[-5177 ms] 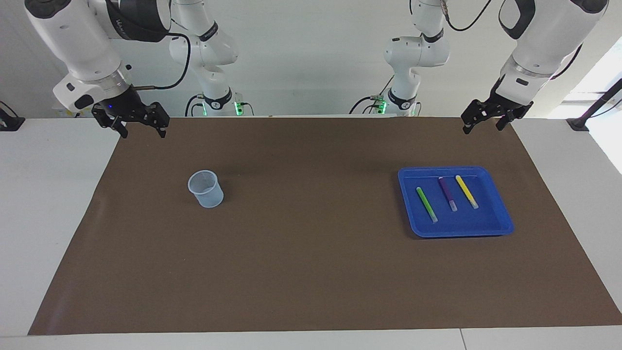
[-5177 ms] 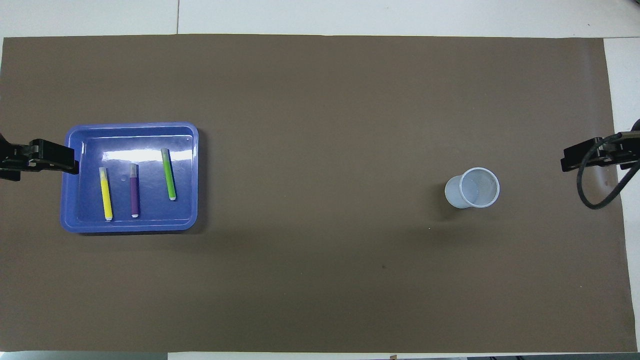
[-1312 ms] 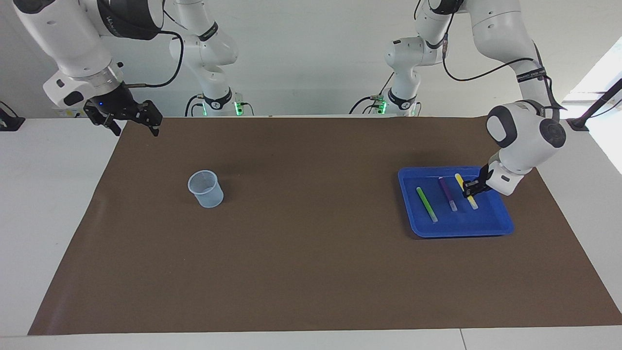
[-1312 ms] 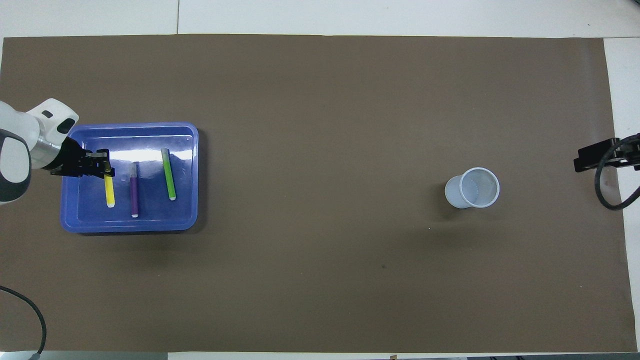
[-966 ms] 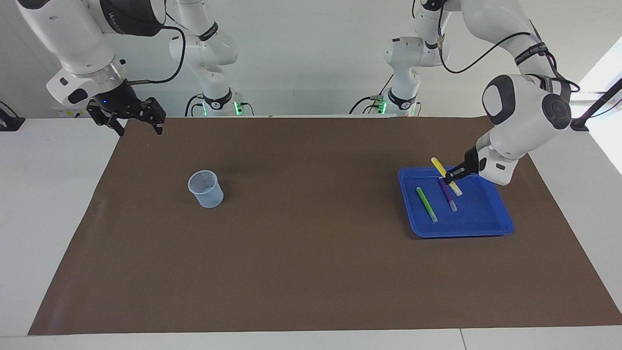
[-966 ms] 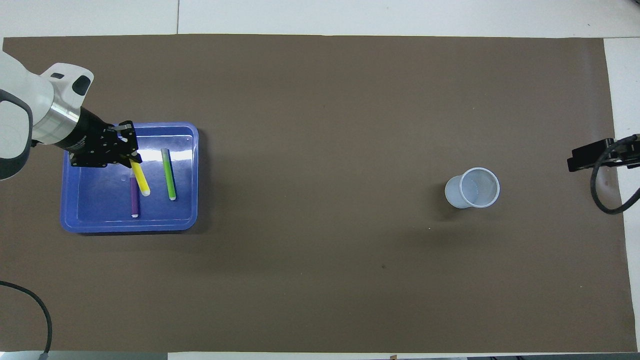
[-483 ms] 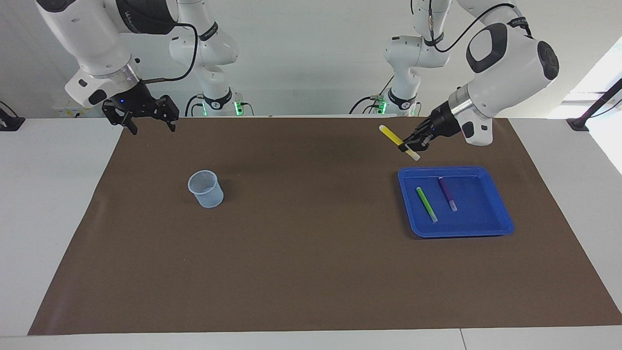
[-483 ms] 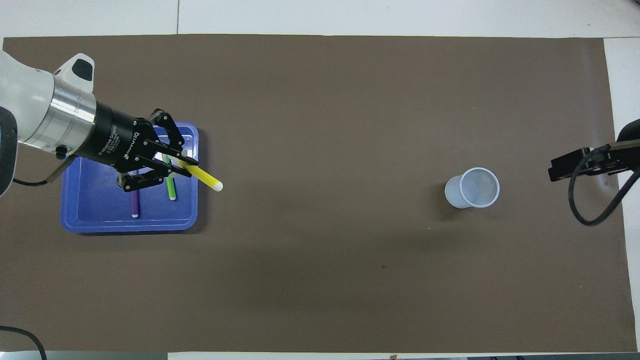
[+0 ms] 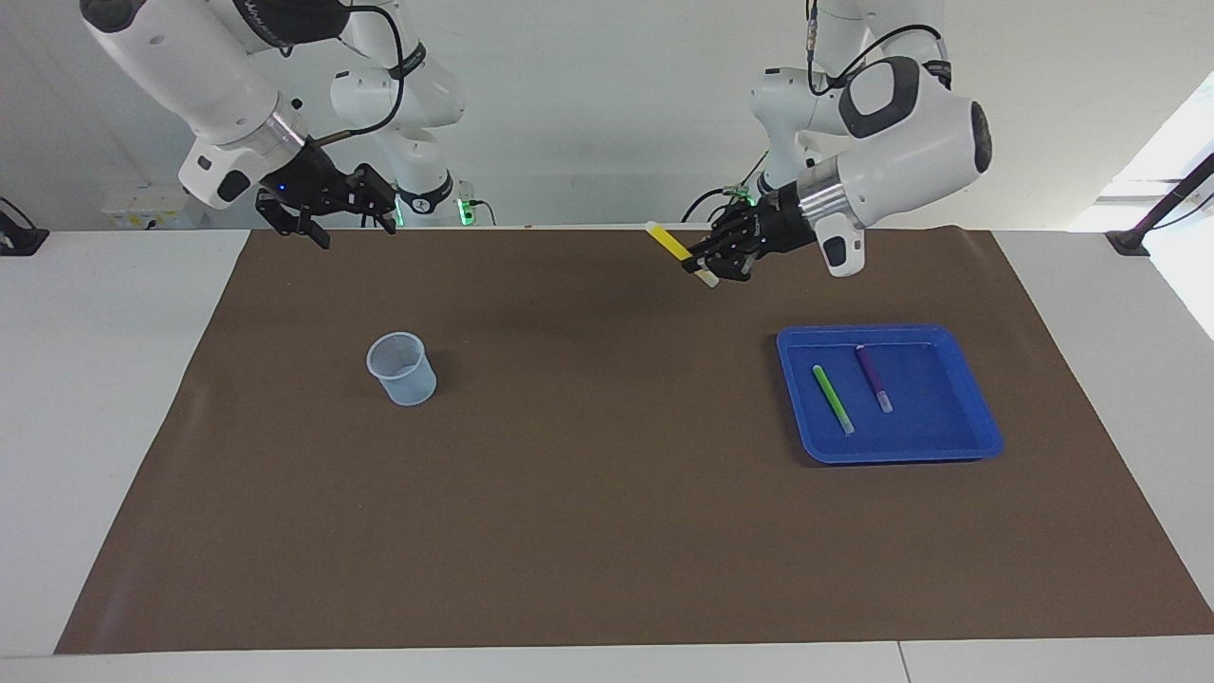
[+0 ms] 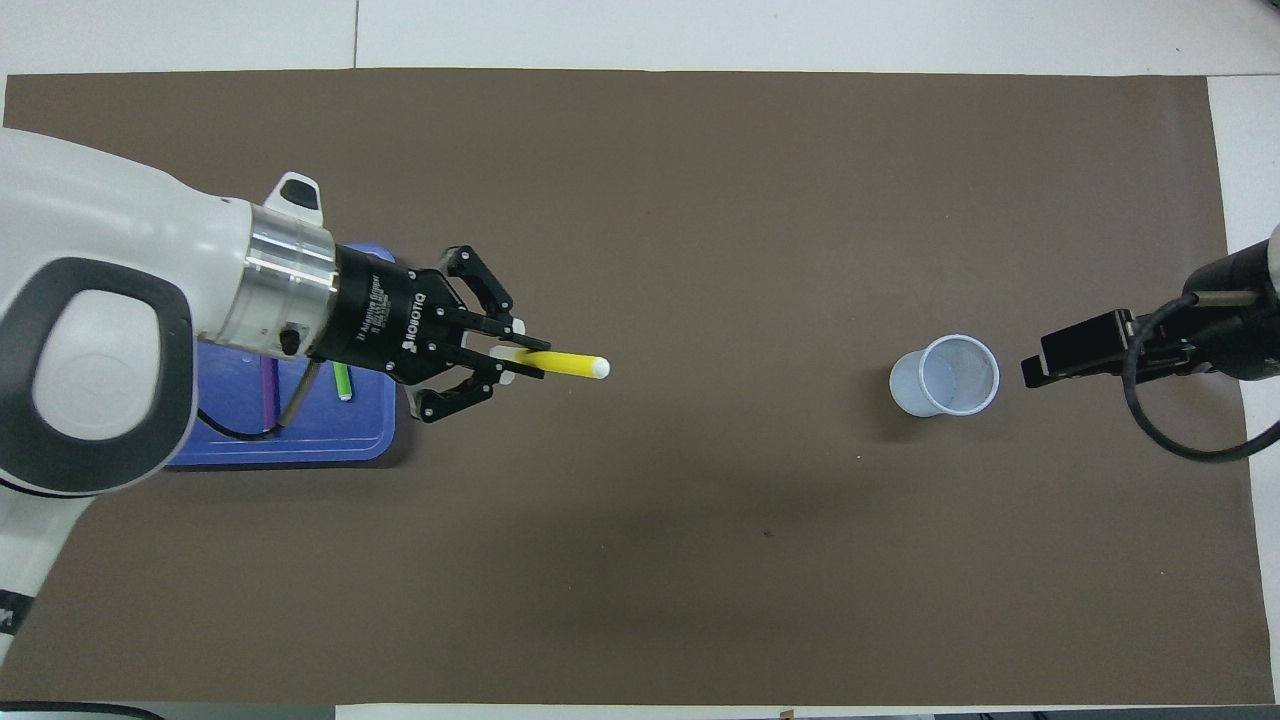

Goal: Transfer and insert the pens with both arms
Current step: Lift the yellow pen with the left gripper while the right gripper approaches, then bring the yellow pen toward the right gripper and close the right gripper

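Brown mat [image 9: 607,531] is lying under the left hand [image 9: 713,263], clamping the yellow pen [image 9: 675,249]; the right hand [image 9: 327,211], fingers apart, is hanging over the mat's edge.

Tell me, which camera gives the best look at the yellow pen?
The overhead view: the yellow pen sticks out sideways from the left claw, nearly its whole length clear against the brown mat. The facing view shows it smaller, tilted, high above the mat.
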